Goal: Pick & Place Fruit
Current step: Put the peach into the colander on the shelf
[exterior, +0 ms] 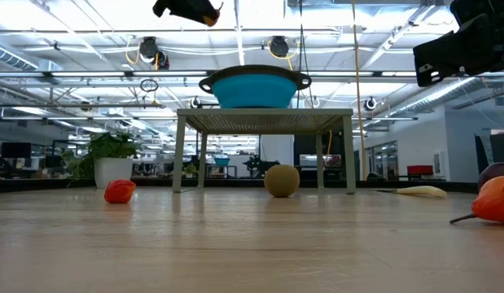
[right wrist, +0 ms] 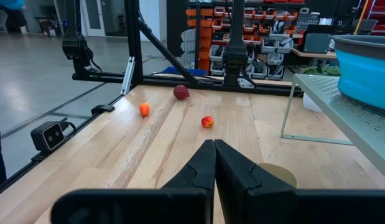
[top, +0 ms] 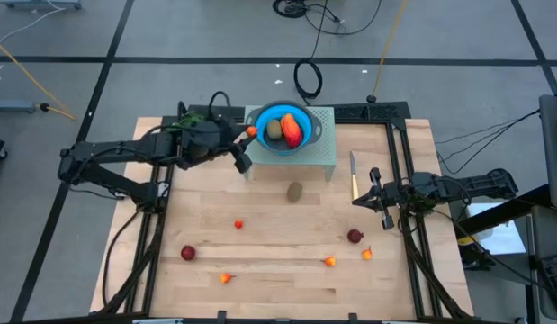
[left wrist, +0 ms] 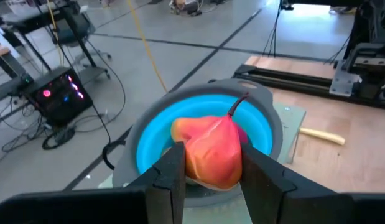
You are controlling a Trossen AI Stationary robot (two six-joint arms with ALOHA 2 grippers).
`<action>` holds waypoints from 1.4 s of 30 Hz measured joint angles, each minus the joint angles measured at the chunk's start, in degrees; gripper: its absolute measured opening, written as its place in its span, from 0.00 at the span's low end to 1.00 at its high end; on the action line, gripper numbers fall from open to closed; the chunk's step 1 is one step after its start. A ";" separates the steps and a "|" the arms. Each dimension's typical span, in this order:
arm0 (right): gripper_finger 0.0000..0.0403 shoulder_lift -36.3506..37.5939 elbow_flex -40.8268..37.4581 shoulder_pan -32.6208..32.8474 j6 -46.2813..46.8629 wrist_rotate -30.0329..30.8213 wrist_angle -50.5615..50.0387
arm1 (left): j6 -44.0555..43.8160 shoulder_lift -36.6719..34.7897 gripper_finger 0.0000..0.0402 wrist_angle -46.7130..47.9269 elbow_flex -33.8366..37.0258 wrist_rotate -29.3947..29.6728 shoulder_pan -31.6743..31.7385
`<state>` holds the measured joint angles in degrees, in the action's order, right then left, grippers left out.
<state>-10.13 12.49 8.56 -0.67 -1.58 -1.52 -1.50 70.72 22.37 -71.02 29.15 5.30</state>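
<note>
We see a small orange-red fruit (left wrist: 212,151) clamped in the left gripper (top: 246,147) at the rim of the blue bowl (top: 263,139) on its stand; a brown kiwi (top: 295,191) lies on the table; the right gripper (top: 365,199), fingers together, waits nearby.

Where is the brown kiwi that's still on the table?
High view: the brown kiwi lies on the table just in front of the stand, apart from it.
</note>
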 joint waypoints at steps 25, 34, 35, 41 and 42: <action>0.00 -0.02 0.00 0.00 0.01 0.00 0.00 | 7.04 12.77 0.29 7.14 -14.05 -6.87 5.34; 0.00 -0.02 0.00 0.00 0.01 0.00 -0.01 | 10.22 21.33 0.29 12.63 -22.46 -10.54 7.70; 0.00 -0.02 0.00 0.00 0.01 -0.01 0.00 | 10.24 21.81 0.29 12.67 -22.55 -11.60 7.88; 0.00 -0.02 0.00 0.00 0.01 0.00 -0.05 | 10.23 24.11 0.29 12.68 -22.62 -16.04 9.21; 0.00 -0.02 0.00 0.00 0.01 -0.01 -0.04 | 10.18 24.49 0.29 12.70 -22.62 -16.68 9.42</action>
<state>-10.15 12.49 8.56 -0.67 -1.60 -1.56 8.69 95.20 35.07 -93.65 12.47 14.72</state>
